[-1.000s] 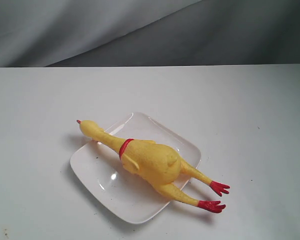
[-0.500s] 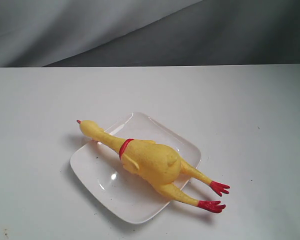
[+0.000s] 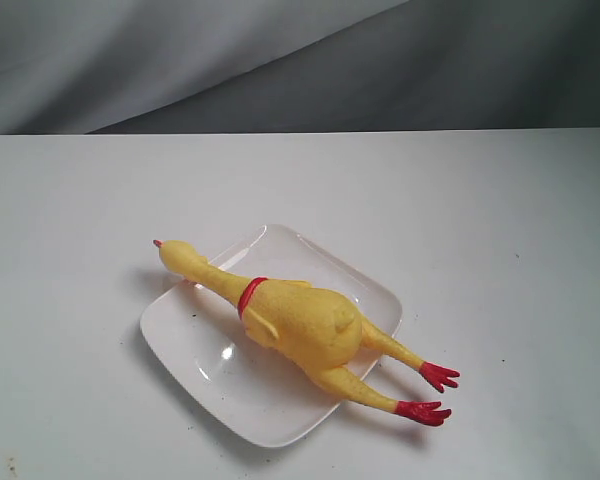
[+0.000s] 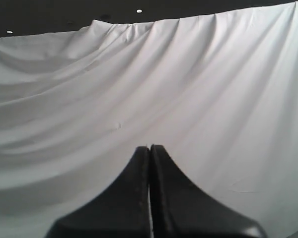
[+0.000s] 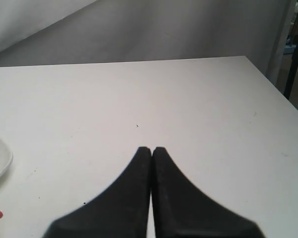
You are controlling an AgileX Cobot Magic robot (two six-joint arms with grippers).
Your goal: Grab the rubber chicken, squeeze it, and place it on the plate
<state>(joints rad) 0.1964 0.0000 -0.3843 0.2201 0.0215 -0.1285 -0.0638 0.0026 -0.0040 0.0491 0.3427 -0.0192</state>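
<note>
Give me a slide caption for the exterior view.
Rubber chicken lying diagonally across the plate on a white table.

Looks like a lab test setup: white table (image 3: 80,200) backed by draped grey cloth (image 3: 180,60).

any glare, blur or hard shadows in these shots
Exterior view: soft, even light, small glare spots on the plate, faint shadows under the rubber chicken; left wrist view: the shut left gripper is dark and soft-edged, the draped cloth clearer; right wrist view: the right gripper blurs near the lens, the table is sharp.
</note>
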